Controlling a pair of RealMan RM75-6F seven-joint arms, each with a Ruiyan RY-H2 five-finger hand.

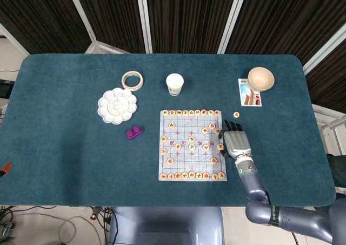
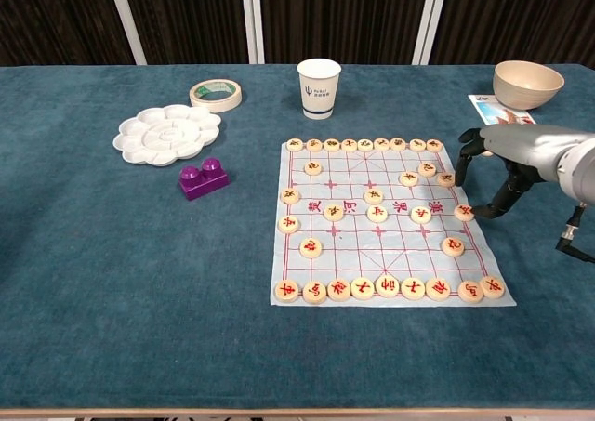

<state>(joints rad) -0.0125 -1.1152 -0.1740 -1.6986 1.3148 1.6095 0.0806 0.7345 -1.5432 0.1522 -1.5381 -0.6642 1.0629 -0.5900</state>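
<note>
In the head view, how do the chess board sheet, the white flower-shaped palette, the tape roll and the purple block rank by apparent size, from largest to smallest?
1. chess board sheet
2. white flower-shaped palette
3. tape roll
4. purple block

All lie flat on the same table, so nearness to the camera hardly affects this order.
</note>
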